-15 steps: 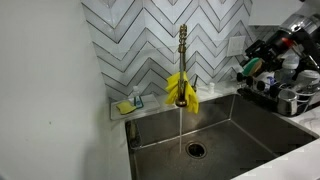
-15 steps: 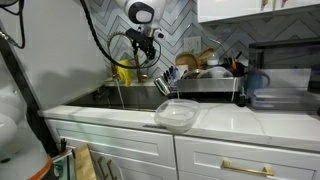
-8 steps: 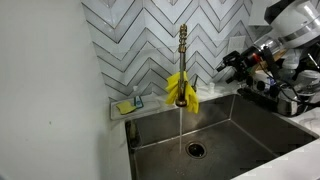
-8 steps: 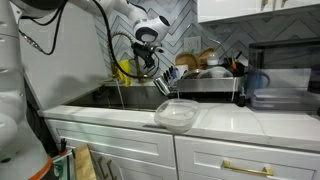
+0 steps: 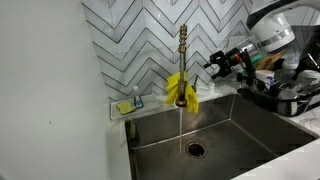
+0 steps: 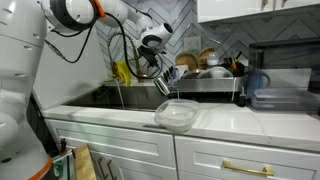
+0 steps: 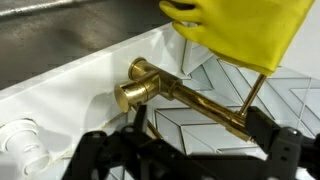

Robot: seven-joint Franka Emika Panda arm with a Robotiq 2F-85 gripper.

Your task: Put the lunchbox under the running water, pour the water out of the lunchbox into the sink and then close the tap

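Note:
The lunchbox (image 6: pixel 177 113), a clear plastic tub, sits on the white counter in front of the sink, away from the water. The brass tap (image 5: pixel 183 45) stands behind the sink (image 5: pixel 240 130) with a yellow rubber glove (image 5: pixel 182 90) round its lower part. A thin stream of running water (image 5: pixel 180 125) falls toward the drain (image 5: pixel 195 150). My gripper (image 5: pixel 211 64) hovers open just beside the tap's upper part, holding nothing. In the wrist view the tap (image 7: pixel 195 97) lies close ahead of my open gripper (image 7: pixel 190 150), and the glove (image 7: pixel 240 30) is above it.
A dish rack (image 5: pixel 285 95) full of dishes stands at the sink's far side, also seen in an exterior view (image 6: pixel 205 80). A small sponge holder (image 5: pixel 128 105) sits on the ledge by the tiled wall. A dark appliance (image 6: pixel 285 85) stands on the counter.
My arm has swung from over the dish rack toward the tap, and the gripper now sits close beside it. The jaws stayed open. Lunchbox and water are unchanged.

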